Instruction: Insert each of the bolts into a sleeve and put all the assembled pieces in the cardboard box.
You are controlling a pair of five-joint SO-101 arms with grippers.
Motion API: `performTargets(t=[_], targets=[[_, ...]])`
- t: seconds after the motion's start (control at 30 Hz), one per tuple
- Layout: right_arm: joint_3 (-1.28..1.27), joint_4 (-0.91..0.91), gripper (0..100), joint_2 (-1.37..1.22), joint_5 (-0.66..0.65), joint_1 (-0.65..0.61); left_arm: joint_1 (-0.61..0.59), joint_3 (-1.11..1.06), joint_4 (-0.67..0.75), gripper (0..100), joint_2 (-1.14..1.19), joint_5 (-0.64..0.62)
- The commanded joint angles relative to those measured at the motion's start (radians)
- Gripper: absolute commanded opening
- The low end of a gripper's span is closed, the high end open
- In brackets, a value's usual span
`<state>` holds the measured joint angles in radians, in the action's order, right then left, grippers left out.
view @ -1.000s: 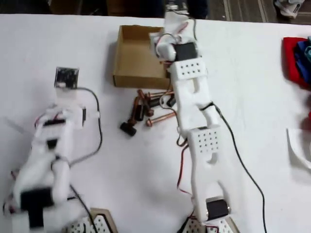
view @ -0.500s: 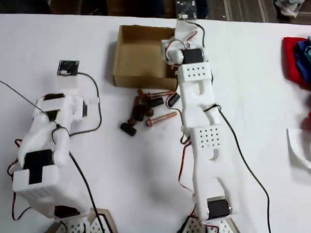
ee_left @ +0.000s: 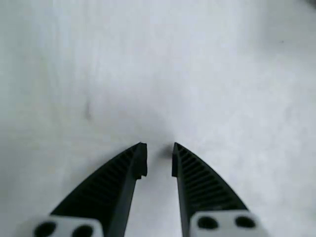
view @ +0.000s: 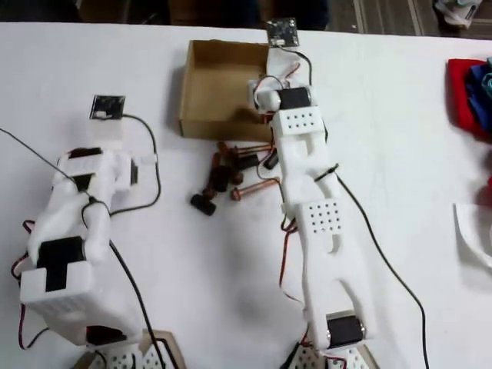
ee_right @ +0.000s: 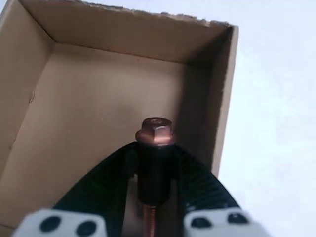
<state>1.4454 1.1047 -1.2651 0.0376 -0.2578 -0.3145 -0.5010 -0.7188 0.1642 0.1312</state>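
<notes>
My right gripper [ee_right: 156, 154] is shut on an assembled piece [ee_right: 156, 133], a copper bolt inside a black sleeve, held upright above the inside of the cardboard box [ee_right: 123, 34] near one side wall. In the high view the right arm [view: 296, 123] stretches to the box [view: 188, 84] at its right near corner. Loose copper bolts [view: 257, 187] and black sleeves [view: 202, 204] lie in a pile just in front of the box. My left gripper [ee_left: 158, 159] hangs over bare white table, open by a narrow gap and holding nothing. The left arm [view: 77, 207] sits folded at the left.
A red cloth [view: 467, 84] lies at the table's right edge, with a white curved object [view: 470, 238] below it. Cables trail beside both arms. The right arm's forearm passes close over the pile's right end.
The left arm moved a little forward, away from its base, then held still. The right wrist swung right along the box's edge and came back a little left, lower over the box.
</notes>
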Motion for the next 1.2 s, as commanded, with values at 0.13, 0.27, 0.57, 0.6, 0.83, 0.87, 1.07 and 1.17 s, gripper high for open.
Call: performTargets(t=[0.13, 0.27, 0.57, 0.6, 0.83, 0.87, 1.07, 1.17], targets=[[0.063, -0.03, 2.0, 0.015, -0.002, -0.012, -0.012, 0.042, -0.005, 10, 0.002, -0.006], [0.032, -0.033, 2.0, 0.012, -0.002, -0.018, -0.012, 0.042, -0.005, 10, 0.002, -0.006], [0.031, -0.031, 2.0, 0.01, -0.002, -0.022, -0.012, 0.042, -0.005, 10, 0.002, -0.006], [0.029, -0.028, 2.0, 0.008, -0.002, -0.022, -0.012, 0.042, -0.005, 10, 0.002, -0.006], [-0.032, -0.033, 2.4, 0.01, -0.002, -0.022, -0.012, 0.042, -0.005, 10, 0.002, -0.005], [-0.035, -0.033, 2.4, 0.01, 0.0, -0.022, -0.012, 0.042, -0.005, 10, 0.002, -0.005], [-0.035, -0.035, 5.9, 0.018, 0.0, -0.022, -0.012, 0.042, -0.005, 10, 0.002, -0.003], [-0.035, -0.035, 11.8, 0.019, 0.0, -0.022, -0.012, 0.042, -0.005, 10, 0.002, -0.003]])
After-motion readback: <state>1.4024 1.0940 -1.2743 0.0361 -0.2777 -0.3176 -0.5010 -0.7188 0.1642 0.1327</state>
